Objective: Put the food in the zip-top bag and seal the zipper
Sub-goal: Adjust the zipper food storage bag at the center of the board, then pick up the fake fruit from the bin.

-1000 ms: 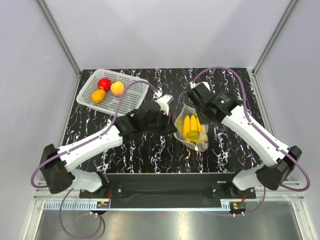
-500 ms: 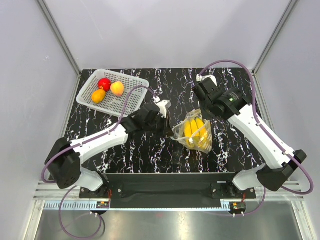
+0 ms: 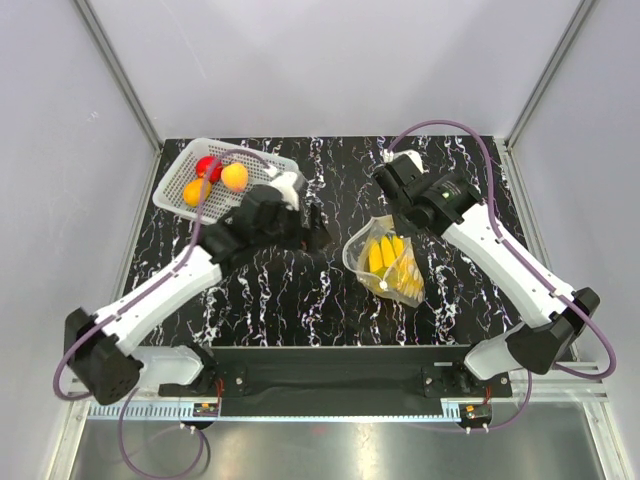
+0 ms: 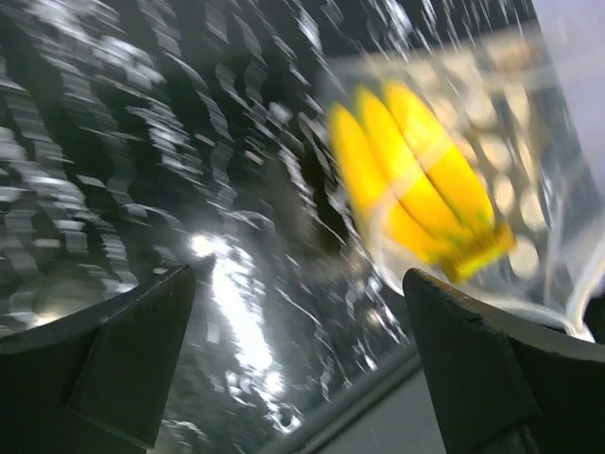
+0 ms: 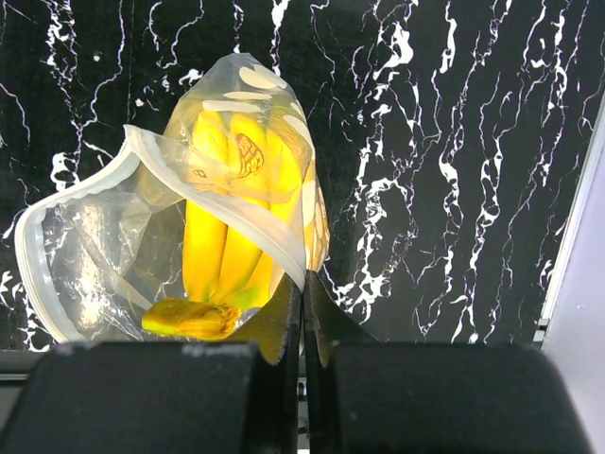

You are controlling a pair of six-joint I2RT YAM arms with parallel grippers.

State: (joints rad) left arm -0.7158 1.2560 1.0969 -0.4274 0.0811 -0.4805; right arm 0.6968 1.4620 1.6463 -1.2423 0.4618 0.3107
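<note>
The zip-top bag (image 3: 388,268) lies right of the table's middle with the yellow bananas (image 3: 386,256) inside it. Its mouth gapes, and the zipper (image 5: 219,204) strip is unsealed. My right gripper (image 5: 304,284) is shut on the bag's mouth edge, holding it up above the bananas (image 5: 227,248). My left gripper (image 3: 312,230) hangs open and empty to the left of the bag, apart from it. The blurred left wrist view shows the bag (image 4: 529,218) and bananas (image 4: 416,180) beyond wide-apart fingers (image 4: 132,350). Red (image 3: 206,165), orange (image 3: 195,190) and yellow-pink (image 3: 235,176) fruits sit in the basket.
A white perforated basket (image 3: 255,200) stands at the back left, with the left arm's purple cable arching over it. The black marble tabletop (image 3: 300,290) is edged by pale walls and metal posts; the arm bases sit along the near edge.
My left gripper has let go of the bag, opened wide and drawn back to the left, toward the basket. The right gripper stays shut on the mouth edge; the bag has shifted slightly.
</note>
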